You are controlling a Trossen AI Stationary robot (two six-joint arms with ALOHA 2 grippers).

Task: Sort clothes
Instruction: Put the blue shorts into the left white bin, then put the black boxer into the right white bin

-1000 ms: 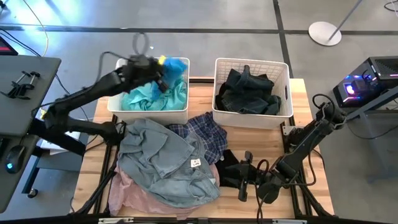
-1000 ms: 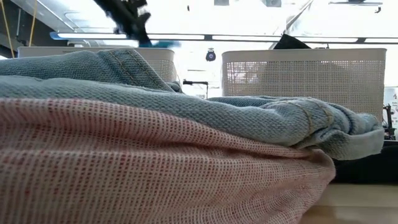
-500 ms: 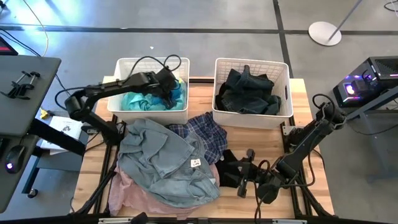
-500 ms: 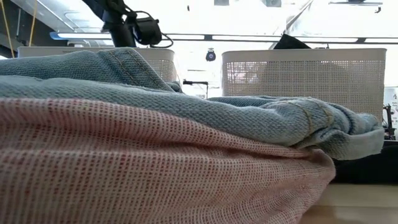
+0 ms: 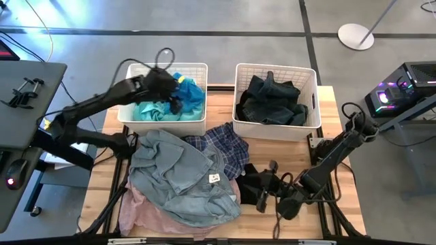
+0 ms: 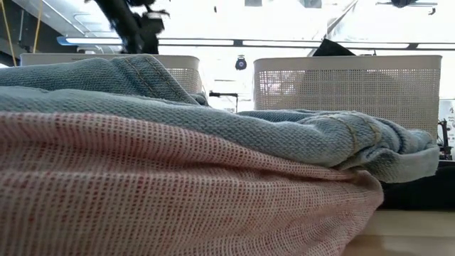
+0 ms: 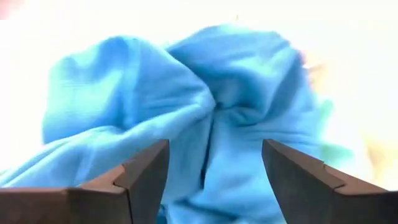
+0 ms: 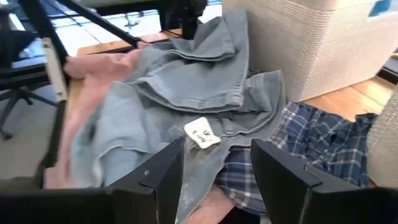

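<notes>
My left gripper (image 5: 174, 95) (image 7: 214, 146) hangs open over the left white basket (image 5: 167, 121), just above a bright blue garment (image 7: 211, 93) (image 5: 189, 87) that lies bunched on teal cloth inside. The right basket (image 5: 276, 129) holds dark clothes (image 5: 272, 99). On the table, a grey-blue denim garment (image 5: 174, 170) (image 8: 186, 93) lies over a pale pink one (image 5: 146, 214), with a navy plaid one (image 5: 225, 143) beside it. My right gripper (image 5: 262, 196) (image 8: 214, 155) is open, well above the black garment (image 5: 251, 180) near the table's front right. My right gripper hangs over the near right edge of the black garment, fingers pointing toward the table's left. They do not touch the cloth.
Bare wood (image 5: 340, 170) shows along the table's right side and in a strip (image 5: 218, 92) between the two baskets. The low view is filled by the denim (image 6: 284, 128) on the pink cloth (image 6: 142, 192), with both baskets behind.
My left gripper, which held the blue garment raised over the left basket, has dipped into the basket and come a little way up again. The blue garment now lies bunched in the basket on the teal cloth.
</notes>
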